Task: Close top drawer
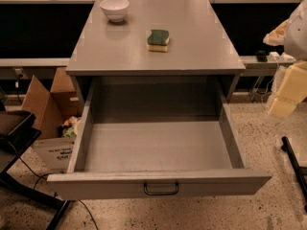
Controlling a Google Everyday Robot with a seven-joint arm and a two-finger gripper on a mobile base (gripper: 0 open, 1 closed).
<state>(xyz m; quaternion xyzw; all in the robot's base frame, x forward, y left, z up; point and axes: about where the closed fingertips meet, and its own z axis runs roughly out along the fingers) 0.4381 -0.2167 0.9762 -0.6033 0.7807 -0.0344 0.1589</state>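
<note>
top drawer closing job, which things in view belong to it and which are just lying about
For the job: top drawer, pulled open; its handle; gripper, off to the right.
Lying about: white bowl, sponge, cardboard box.

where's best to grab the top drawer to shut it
Take the small wire handle at the centre of the front panel of the top drawer, coming from the front. It stands proud of the panel and is centred, so a push runs straight in. The end effector hangs at far right.

The claw [283, 105] hangs at the right edge (arm [298, 30] above it).
</note>
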